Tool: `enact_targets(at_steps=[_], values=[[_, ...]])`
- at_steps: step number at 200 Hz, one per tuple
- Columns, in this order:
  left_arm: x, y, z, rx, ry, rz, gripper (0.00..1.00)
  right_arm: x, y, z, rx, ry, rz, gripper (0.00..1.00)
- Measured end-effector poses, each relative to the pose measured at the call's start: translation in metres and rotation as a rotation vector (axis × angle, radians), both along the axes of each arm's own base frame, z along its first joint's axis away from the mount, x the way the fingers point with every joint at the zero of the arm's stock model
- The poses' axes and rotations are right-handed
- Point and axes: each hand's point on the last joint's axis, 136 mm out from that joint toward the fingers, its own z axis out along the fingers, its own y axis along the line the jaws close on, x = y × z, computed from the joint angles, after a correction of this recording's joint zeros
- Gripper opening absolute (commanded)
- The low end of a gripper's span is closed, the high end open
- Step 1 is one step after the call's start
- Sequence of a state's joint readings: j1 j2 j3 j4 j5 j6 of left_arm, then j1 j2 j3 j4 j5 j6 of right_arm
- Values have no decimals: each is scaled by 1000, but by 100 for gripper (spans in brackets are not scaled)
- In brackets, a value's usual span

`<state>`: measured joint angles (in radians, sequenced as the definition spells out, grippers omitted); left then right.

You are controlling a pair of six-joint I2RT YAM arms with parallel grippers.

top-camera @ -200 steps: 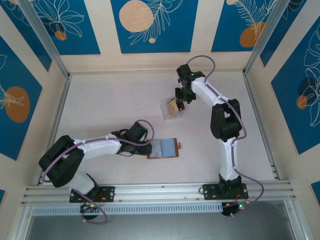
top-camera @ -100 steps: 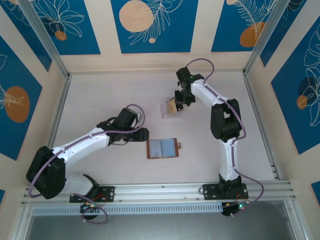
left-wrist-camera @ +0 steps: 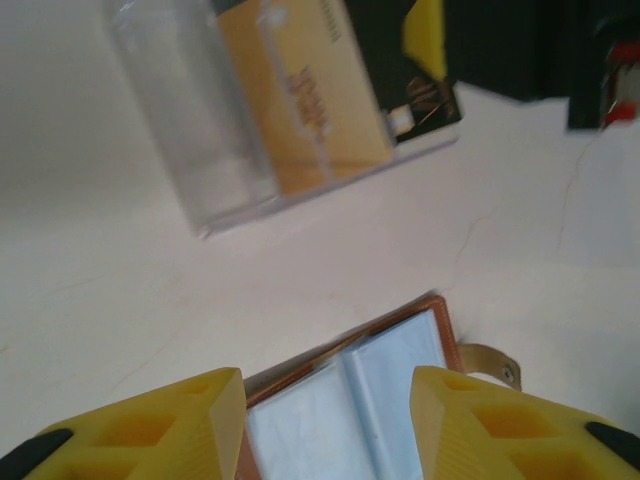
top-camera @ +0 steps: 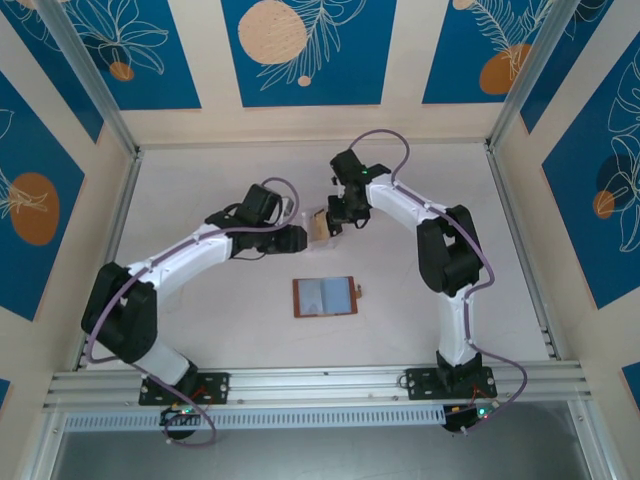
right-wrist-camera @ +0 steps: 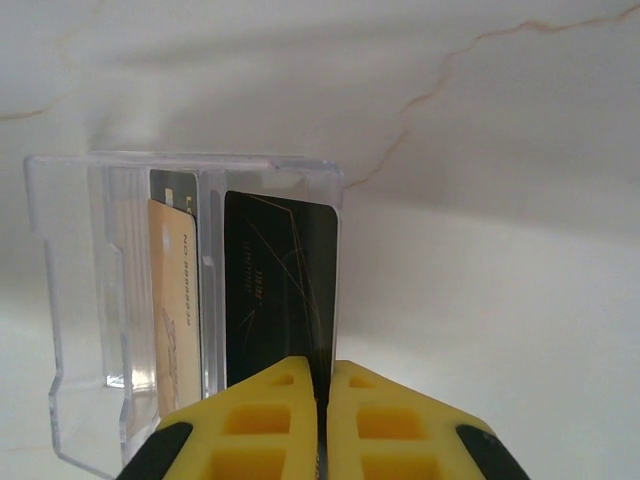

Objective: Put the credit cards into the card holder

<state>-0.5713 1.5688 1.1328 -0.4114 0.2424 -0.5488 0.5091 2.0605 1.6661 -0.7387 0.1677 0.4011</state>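
Pinching the black card inside the clear box, the right fingers are shut on it — we judge, to lift it out. The left fingers hover half-open and empty, and the card holder lies open on the desk.

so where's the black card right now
In the right wrist view the black card stands in the clear box, beside the tan card, its near edge pinched in the right arm's jaws.

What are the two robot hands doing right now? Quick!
Left gripper: jaws open, holding nothing.
Right gripper: jaws shut on the black card standing in the clear box.
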Motion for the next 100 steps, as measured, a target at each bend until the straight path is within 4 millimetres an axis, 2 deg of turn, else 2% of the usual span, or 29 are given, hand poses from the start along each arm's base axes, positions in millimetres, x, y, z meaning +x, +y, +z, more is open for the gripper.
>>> enact_targets(at_steps=[32,100], values=[[12,-16,2,-34,17,-22,32,-14,7,1,36,22,-1,8],[36,-50,3,-142,66,-28,10,-17,5,2,103,65,-9,4]])
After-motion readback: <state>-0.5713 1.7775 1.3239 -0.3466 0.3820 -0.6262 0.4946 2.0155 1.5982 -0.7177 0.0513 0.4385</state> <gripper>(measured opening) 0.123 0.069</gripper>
